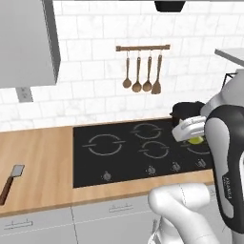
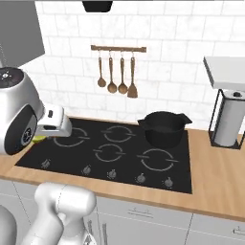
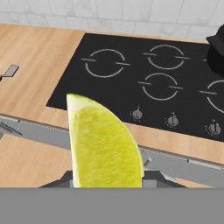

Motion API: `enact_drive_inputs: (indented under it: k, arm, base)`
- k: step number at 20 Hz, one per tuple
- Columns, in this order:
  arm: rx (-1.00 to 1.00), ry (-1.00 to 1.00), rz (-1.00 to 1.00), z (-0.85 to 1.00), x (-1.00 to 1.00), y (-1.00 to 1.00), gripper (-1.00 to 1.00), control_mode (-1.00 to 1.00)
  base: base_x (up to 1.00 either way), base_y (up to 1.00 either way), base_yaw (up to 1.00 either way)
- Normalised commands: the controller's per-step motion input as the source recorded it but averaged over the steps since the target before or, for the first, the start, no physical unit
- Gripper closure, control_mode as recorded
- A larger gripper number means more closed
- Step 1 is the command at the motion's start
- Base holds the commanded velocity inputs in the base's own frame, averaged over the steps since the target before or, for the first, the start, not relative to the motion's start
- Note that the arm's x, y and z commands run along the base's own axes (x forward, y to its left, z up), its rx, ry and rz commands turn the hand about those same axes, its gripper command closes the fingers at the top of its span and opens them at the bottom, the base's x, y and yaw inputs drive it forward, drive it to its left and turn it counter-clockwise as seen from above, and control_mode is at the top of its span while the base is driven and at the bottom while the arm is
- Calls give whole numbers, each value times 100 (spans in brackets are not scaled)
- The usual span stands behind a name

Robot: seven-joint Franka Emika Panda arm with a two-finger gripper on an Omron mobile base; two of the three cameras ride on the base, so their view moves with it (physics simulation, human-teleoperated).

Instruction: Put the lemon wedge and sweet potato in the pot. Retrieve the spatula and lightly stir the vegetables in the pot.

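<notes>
Lemon wedge (image 3: 104,144) pinched between the fingers above the hob (image 3: 144,83), black pot (image 2: 164,128) on the rear right burner, contents not visible, spatula (image 1: 11,179) on the worktop (image 1: 38,162)

In the hand view the lemon wedge (image 3: 103,144) covers the gripper's fingertips, so how the jaws stand cannot be told, and the wedge's lower part is cut off. The pot (image 3: 217,54) is cut by that view's right edge, and the spatula (image 3: 8,71) by its left, with just the blade in frame; in the left base view the spatula's (image 1: 10,181) handle runs off the left edge. From the base views the arm hides most of the wedge (image 1: 195,140), leaving a yellow sliver.
</notes>
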Motion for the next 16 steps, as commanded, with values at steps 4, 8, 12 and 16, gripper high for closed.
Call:
enact_drive_inputs:
  k: [4,8,12,16]
  arm:
    - [0,0,0,0,0,0,100,100]
    - [0,0,0,0,0,0,100,100]
    - [0,0,0,0,0,0,100,100]
    - [0,0,0,0,0,0,100,-100]
  base:
    - [1,-100,0]
    - [54,-37,12]
    - [0,0,0]
    - [0,1,0]
